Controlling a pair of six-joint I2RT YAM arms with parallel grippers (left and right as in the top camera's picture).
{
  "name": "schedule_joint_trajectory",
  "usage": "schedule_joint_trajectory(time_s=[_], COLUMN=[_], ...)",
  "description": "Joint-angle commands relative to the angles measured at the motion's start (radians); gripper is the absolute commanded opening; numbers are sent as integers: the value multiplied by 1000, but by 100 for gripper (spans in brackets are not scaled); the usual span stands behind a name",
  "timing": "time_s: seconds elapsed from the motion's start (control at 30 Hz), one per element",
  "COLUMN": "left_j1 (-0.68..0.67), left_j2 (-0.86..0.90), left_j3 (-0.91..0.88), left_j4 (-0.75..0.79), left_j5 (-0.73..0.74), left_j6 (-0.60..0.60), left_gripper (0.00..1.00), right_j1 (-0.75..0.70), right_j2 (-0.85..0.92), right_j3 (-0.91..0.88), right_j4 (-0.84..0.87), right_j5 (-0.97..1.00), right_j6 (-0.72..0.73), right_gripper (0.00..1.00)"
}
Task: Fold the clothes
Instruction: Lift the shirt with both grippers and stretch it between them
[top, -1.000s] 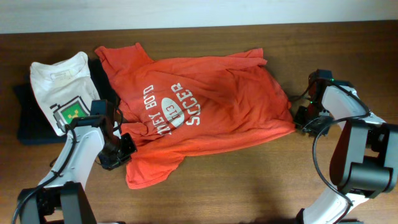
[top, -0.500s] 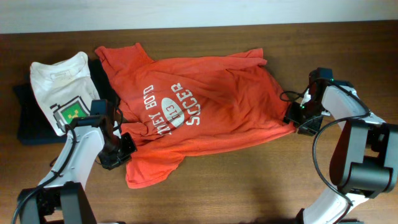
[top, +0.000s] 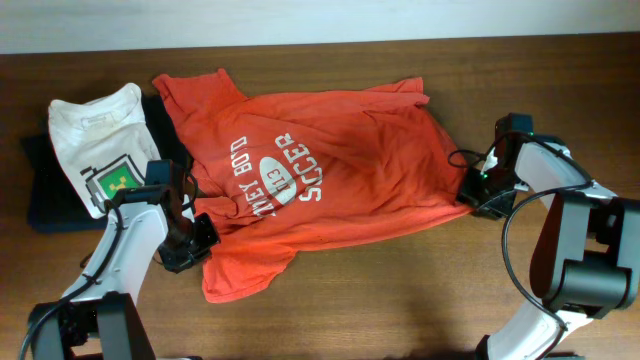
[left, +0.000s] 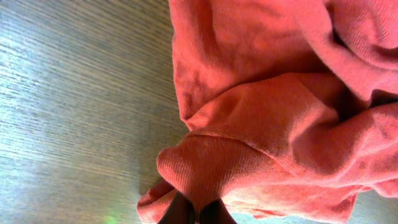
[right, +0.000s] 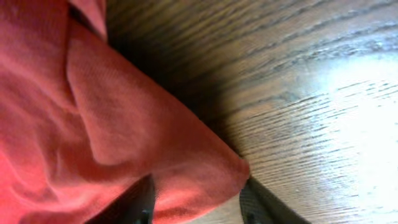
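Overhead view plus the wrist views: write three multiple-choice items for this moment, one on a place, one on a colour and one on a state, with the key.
1. On which side of the red-orange T-shirt does the white T-shirt lie?
A. toward the left arm
B. toward the right arm
C. on top of it

2. The lettering on the red-orange T-shirt is
A. black
B. white
C. green

3. The right gripper is
A. shut on a lifted sleeve
B. open, with its fingers on either side of the shirt's corner
C. open over bare table, clear of the shirt

Key: 1 A, the overhead view shows it at the left arm's end. 2 B, the print reads white on orange. 3 B, the right wrist view shows the corner between parted fingers.
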Motion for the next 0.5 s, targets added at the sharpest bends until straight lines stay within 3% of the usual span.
schedule_joint_trajectory(time_s=[0.0,0.1,0.27,0.47], left_j1=[-1,-1,-1,-1], left_j2=[-11,-11,-12,-24], left_j3=[7,7,8,151], left_j4=[2,2,14,16], left_j5=[-6,-6,6,69], left_j6=[16,16,17,105], left_gripper=[0,0,0,0], right_j1=[17,39,43,-12], right_j2=[8,8,-8,-219], right_j3=[-31,-31,-7,165], right_j4=[27,67,55,-111], right_j5=[-9,-10,-9,-9], right_j6=[-2,-2,-3,-64], right_gripper=[33,4,4,4])
